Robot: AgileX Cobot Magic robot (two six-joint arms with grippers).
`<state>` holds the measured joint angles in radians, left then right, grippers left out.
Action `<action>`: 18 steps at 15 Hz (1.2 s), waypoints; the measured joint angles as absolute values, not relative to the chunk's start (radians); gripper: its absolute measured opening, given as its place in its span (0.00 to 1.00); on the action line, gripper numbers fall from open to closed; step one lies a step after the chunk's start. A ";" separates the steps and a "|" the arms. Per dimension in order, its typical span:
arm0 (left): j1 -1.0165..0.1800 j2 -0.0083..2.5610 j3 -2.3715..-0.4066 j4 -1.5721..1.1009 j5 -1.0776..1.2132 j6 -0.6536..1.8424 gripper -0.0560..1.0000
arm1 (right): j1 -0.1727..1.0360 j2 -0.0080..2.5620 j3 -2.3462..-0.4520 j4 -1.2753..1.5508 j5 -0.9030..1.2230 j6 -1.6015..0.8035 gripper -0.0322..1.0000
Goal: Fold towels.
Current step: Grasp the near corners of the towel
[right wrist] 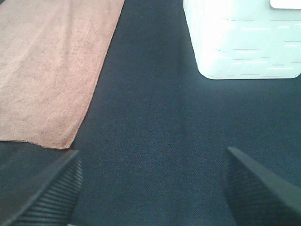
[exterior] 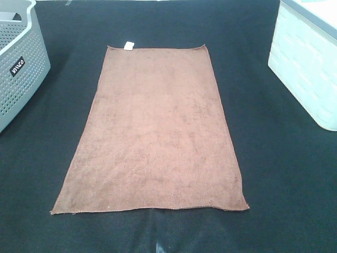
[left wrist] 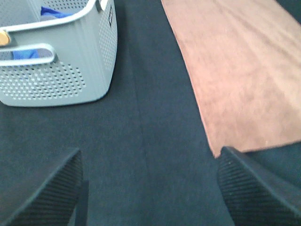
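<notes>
One brown towel (exterior: 152, 132) lies spread flat on the black table, its long side running away from me, with a small white tag (exterior: 128, 45) on the far short edge. Neither arm shows in the exterior high view. In the left wrist view my left gripper (left wrist: 150, 197) is open over bare black cloth, with the towel (left wrist: 240, 70) and its near corner just beside one finger. The right wrist view shows my right gripper (right wrist: 150, 193) open too, nothing between its fingers, and the towel (right wrist: 51, 66) lies off to one side.
A grey perforated basket (exterior: 18, 63) stands at the left edge of the table; in the left wrist view the basket (left wrist: 61, 70) holds something blue. A white basket (exterior: 308, 63) stands at the right, also seen as the white basket (right wrist: 240, 42). Black table cloth (exterior: 274, 174) surrounds the towel.
</notes>
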<state>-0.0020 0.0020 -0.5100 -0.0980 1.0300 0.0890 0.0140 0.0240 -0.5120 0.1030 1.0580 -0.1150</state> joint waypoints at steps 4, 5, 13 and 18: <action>-0.002 0.181 -0.461 -0.186 0.603 -0.112 0.77 | 0.014 0.307 -0.525 0.106 0.898 -0.047 0.77; -0.002 0.246 -0.438 -0.230 0.554 -0.127 0.77 | 0.014 0.393 -0.525 0.117 0.879 -0.044 0.77; -0.002 0.934 -0.420 -0.666 0.496 0.135 0.77 | 0.014 1.087 -0.525 0.370 0.779 -0.157 0.77; -0.002 1.404 -0.421 -1.125 0.494 0.678 0.77 | 0.014 1.419 -0.525 0.794 0.693 -0.571 0.77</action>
<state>-0.0020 1.4040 -0.4210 -1.1250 0.4940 0.6780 0.0140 1.4190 -0.5250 0.7940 0.6930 -0.5710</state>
